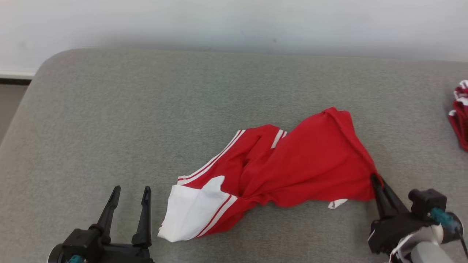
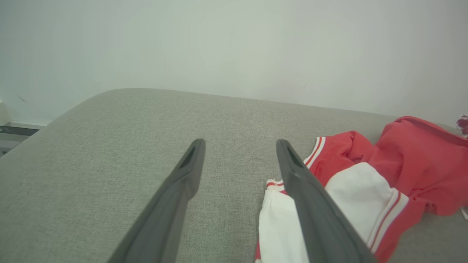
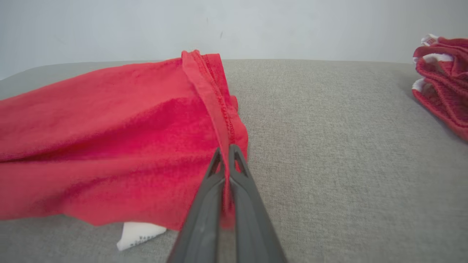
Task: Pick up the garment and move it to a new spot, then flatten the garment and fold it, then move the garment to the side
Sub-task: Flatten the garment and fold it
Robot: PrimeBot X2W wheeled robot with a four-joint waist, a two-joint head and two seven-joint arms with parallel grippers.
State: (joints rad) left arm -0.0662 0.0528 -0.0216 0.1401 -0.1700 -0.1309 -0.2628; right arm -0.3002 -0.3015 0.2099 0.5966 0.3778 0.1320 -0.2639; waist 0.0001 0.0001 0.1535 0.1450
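Left pincer [image 1: 132,189]: lower left of the head view, fingers pointing up the frame. Spread wide, holding nothing. Poised over bare grey covering, just left of the garment's white end. In the left wrist view [image 2: 240,144], right finger overlaps the white cloth in the picture; contact cannot be told.
Right pincer [image 1: 374,179]: lower right of the head view, fingers pressed together on the garment's right-hand corner. In the right wrist view [image 3: 226,149], stitched red hem nipped between the two fingers, cloth running down between them.
Garment [image 1: 310,164]: red with white stripes, crumpled, lying on the worktop from lower centre to right of centre in the head view. Right end gathered to a point at the right pincer.
White panel [image 1: 193,212]: lower left end of the garment, edged with red and white stripes, flat on the worktop.
Care tag [image 1: 337,204]: small, white, peeking from under the garment's lower edge, near the right pincer.
Second bundle [image 1: 460,117]: red and white cloth at the right edge of the frame, well apart from the garment.
Worktop [image 1: 109,109]: grey woven covering, rounded corner at upper left.
Wall [image 1: 219,22]: pale, plain, behind the far edge.
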